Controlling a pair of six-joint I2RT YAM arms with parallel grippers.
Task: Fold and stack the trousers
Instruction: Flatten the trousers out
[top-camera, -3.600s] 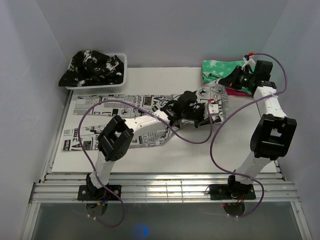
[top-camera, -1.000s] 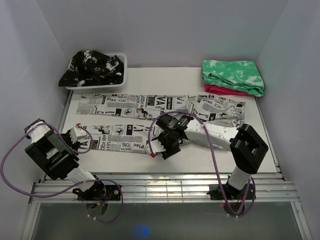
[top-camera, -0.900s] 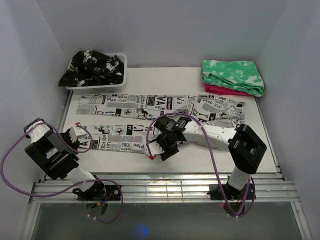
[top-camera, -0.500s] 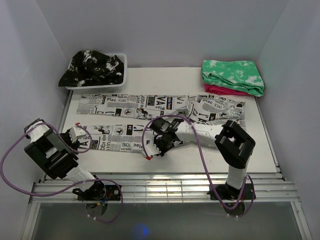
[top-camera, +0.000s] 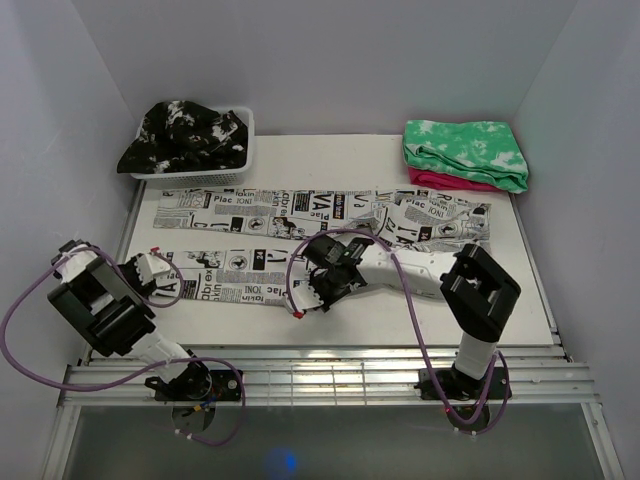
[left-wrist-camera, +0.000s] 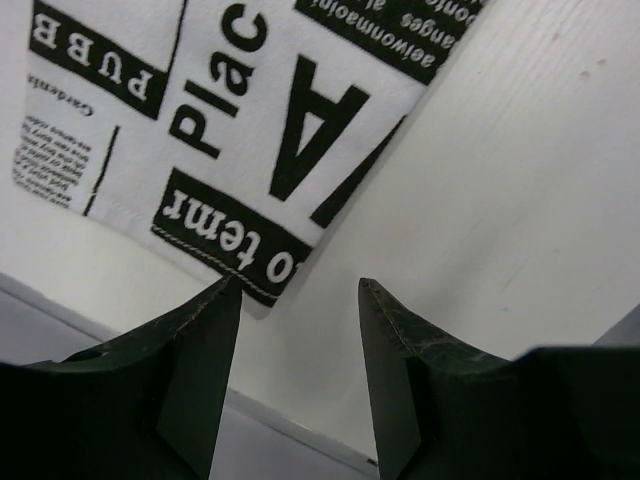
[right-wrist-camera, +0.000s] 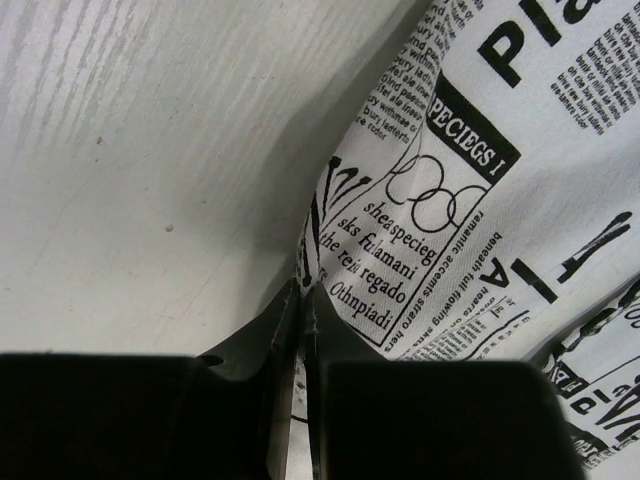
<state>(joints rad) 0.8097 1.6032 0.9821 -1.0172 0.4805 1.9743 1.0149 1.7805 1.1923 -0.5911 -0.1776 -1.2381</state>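
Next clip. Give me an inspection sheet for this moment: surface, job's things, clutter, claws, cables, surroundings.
Surface: white table, faint wood grain.
Job's things: the trousers spread flat, legs pointing left, waist to the right.
Clutter: basket at far left holding a black-and-white garment; folded green-and-white cloth on a pink cloth at far right.
Claws: left claw open, just short of the near leg's cuff corner; right claw shut on the near leg's front edge.
Cables: purple cables on both arms; the right one arcs over the trousers.
Surroundings: plain white walls; slatted rail at the near edge.
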